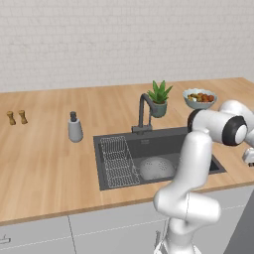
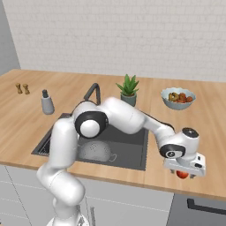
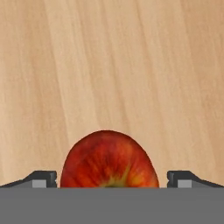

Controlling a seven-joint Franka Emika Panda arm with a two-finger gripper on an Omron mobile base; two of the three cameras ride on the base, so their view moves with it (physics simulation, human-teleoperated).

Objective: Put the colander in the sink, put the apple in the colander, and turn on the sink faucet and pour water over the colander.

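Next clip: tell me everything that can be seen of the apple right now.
The apple is small, round and red, with orange-yellow streaks and a smooth skin. It lies on the wooden counter right of the sink, directly under the gripper. In the hand view it sits between the two dark fingertips, with a gap on each side, so nothing grips it yet.

Wooden counter [image 1: 44,163] runs along a white brick wall, with a sink [image 1: 149,144] set into it. On the counter, left of the sink: a soap bottle [image 1: 75,127] and, farther left, two small shakers [image 1: 17,117]. Behind the sink: faucet [image 1: 144,111] and potted plant [image 1: 159,98]. To the right, a fruit bowl [image 1: 199,98]. An apple [image 2: 182,175] lies on the wood near the front edge, well right of the sink.
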